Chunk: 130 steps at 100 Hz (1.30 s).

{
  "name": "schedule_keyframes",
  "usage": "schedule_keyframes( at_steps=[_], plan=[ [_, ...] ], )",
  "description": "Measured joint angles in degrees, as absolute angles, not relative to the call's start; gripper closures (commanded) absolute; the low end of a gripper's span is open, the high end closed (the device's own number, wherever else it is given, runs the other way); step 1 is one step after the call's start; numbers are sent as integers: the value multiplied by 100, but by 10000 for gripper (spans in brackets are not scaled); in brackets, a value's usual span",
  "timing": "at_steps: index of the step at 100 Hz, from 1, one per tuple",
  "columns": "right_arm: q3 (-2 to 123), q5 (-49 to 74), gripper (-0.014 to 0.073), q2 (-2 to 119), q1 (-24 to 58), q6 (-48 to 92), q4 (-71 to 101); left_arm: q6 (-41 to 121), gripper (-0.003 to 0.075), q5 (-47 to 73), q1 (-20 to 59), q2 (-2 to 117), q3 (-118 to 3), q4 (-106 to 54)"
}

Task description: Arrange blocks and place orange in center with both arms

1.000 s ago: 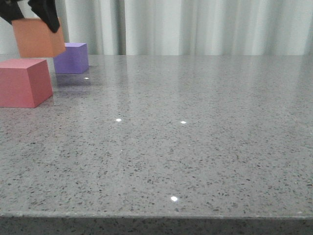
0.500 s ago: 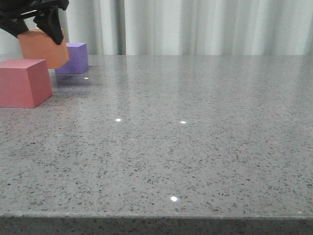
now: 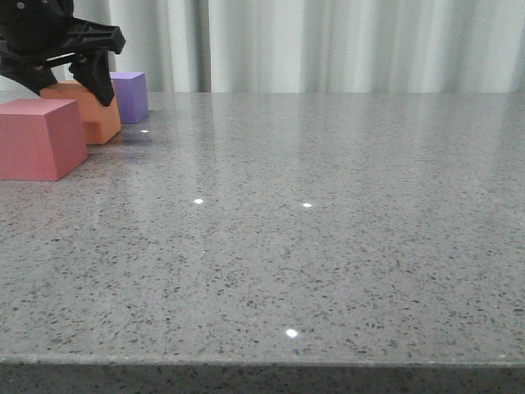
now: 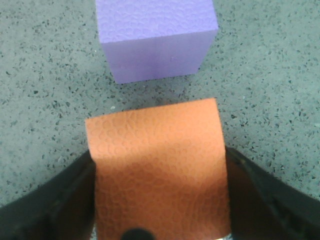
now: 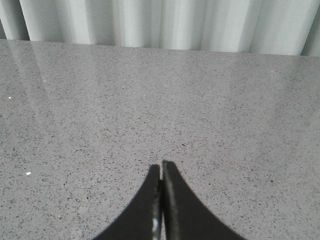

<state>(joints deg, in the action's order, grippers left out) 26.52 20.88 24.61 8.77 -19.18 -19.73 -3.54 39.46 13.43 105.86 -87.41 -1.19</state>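
My left gripper (image 3: pixel 74 86) is shut on the orange cube (image 3: pixel 100 119) at the far left of the table. The cube looks down at table level, between the red-pink cube (image 3: pixel 37 138) in front and the purple cube (image 3: pixel 131 94) behind. In the left wrist view the orange cube (image 4: pixel 155 160) sits between both black fingers (image 4: pixel 60 197), with the purple cube (image 4: pixel 155 40) a small gap beyond it. My right gripper (image 5: pixel 161 167) is shut and empty above bare table; it does not show in the front view.
The grey speckled table (image 3: pixel 312 230) stretches to the right of the cubes. Its front edge (image 3: pixel 262 361) runs along the bottom of the front view. Pale curtains (image 3: pixel 344 41) hang behind the table.
My left gripper has come down with the orange cube, from above the red-pink cube to table level between the red-pink and purple cubes. The right gripper shows no earlier frame.
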Motion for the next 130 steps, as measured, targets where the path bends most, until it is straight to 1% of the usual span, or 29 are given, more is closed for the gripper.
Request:
schedule_keyframes(
  at_steps=[9,16,45,59,71,96,130],
  plan=[
    [2652,2088,660,2461,877,-1918,-1973,-354,74,3946,1343,10589,-8741,-119],
    [2652,2088,660,2461,877,-1918,-1973,-354,35,3946,1343,10600,-8741,-119],
    [2652,2088,660,2461,877,-1918,-1973,-354,40,3946,1343,10424,-8727,-119],
    [2652,2088,660,2461,877,-1918,-1973,-354,40,3935,1328,9912,-8696,-119],
    [2652,2088,660,2461,877,-1918,-1973,-354,40,3790,1194,9247,-8397,-141],
    [2652,2088,660,2461,877,-1918,-1973,-354,40,3328,773,7450,-6788,-184],
    [2652,2088,660,2461,877,-1918,-1973,-354,40,2862,763,4652,-4490,-315]
  ],
)
